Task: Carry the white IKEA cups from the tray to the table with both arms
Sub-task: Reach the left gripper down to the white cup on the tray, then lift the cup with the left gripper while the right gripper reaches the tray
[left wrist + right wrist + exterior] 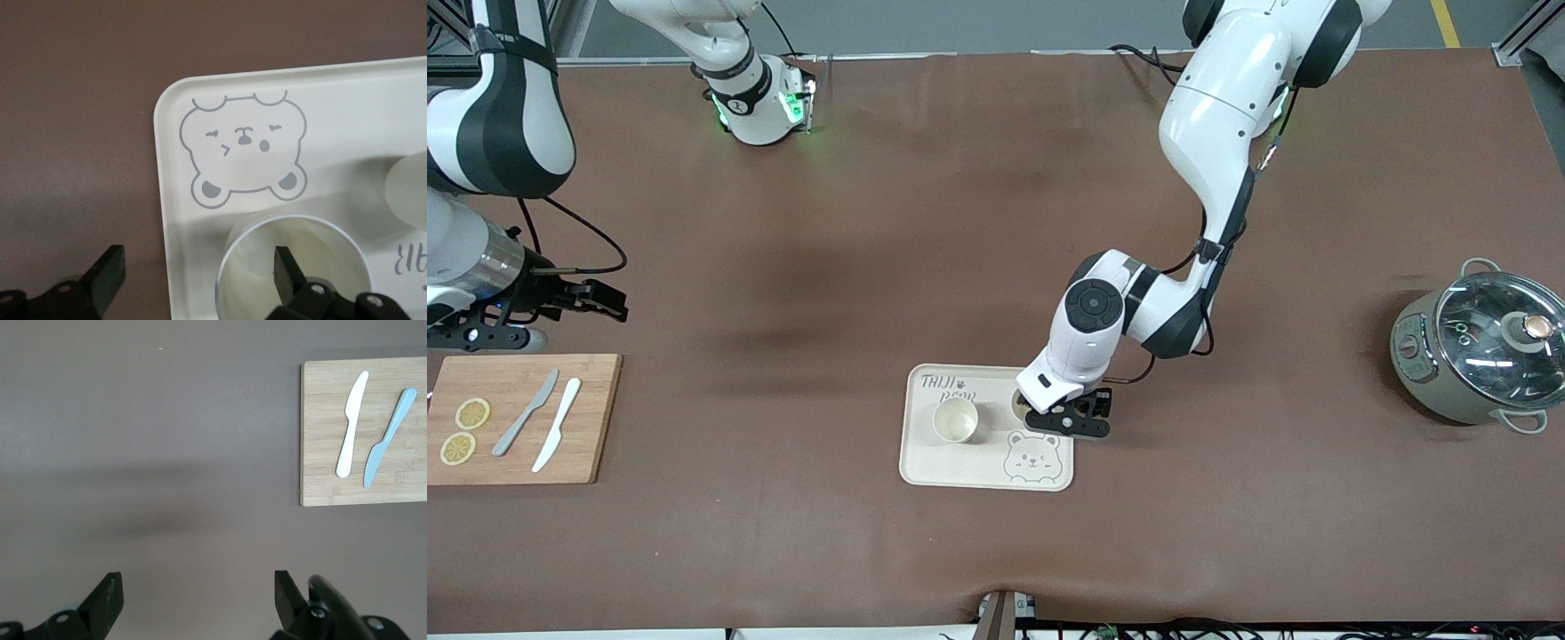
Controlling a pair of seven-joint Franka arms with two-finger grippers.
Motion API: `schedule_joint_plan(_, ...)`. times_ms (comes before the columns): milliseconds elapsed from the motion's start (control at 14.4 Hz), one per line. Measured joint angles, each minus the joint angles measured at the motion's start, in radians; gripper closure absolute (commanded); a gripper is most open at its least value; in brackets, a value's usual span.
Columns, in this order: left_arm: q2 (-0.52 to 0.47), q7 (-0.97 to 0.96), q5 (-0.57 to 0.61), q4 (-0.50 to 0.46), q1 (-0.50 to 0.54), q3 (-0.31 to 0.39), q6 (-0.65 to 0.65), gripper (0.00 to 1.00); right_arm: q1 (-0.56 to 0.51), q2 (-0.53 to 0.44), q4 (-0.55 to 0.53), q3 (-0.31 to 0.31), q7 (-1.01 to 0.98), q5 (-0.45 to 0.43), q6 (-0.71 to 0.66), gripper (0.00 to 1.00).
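Front view: both white IKEA cups (955, 420) sat on tray (960, 471), none moved. Left gripper (1069, 420) wide open, straddling the three-o'clock cup's wall. Right gripper (596, 300) waited open, empty.

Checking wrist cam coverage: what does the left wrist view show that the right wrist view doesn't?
Only the left wrist view: the tray with its bear drawing, a white cup with one finger of the open left tool inside its rim and the other outside the tray edge, plus part of the second cup.

Only the right wrist view: the bamboo cutting board carrying a white knife and a grey knife, with the open right tool over bare mat.

Both: the brown table and open tool fingers.
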Motion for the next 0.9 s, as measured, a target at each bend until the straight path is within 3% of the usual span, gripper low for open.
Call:
schedule_joint_plan(278,0.002,-0.007,0.0,-0.001,-0.001,0.0,0.0,1.0,0.028,0.0,0.003,0.005,0.069,0.001,0.008,0.0)
schedule_joint_plan(624,0.012,-0.013,0.0,-0.002,-0.003,-0.002,0.005,1.0,0.15,0.017,0.04,0.013,0.281,0.011,0.014,0.0)
schedule_joint_plan(902,0.012,-0.019,0.0,0.003,-0.005,-0.002,0.007,1.0,0.213,0.09,0.139,0.014,0.385,0.134,0.018,0.0)
